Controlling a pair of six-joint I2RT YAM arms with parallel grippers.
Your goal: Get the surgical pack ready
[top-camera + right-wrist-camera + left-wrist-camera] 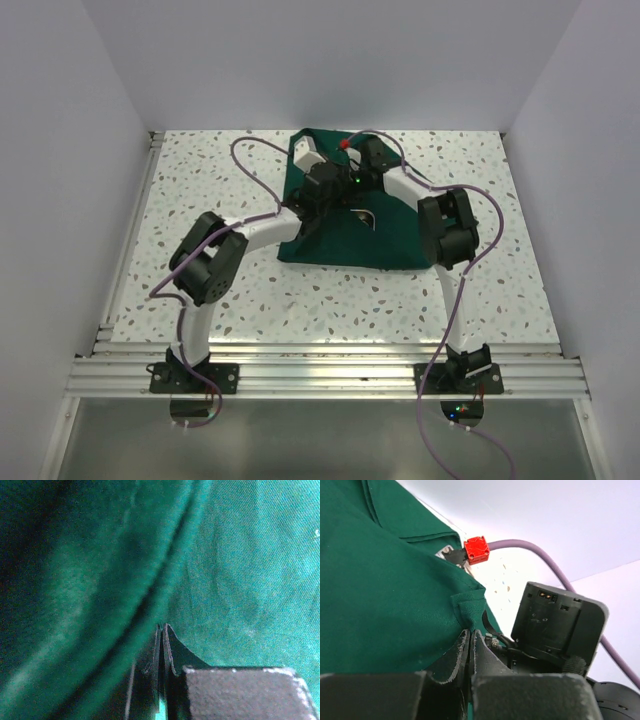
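The surgical pack (345,240) is a dark green fabric sheet, partly folded, lying at the middle back of the table. Both arms reach over it and meet above its centre. In the left wrist view my left gripper (470,636) is shut, with a small folded corner of the green fabric (395,595) pinched at its tips. From above, the left gripper (325,192) sits close to the right gripper (358,172). In the right wrist view my right gripper (162,628) is shut too, green cloth (235,570) showing between its jaws and filling the view.
The right arm's black wrist block (555,625) sits close beside the left fingers. A red connector (476,550) with a purple cable (540,552) hangs just beyond. White walls enclose the speckled table (200,190) on three sides. A pale patch (366,216) shows through the fabric.
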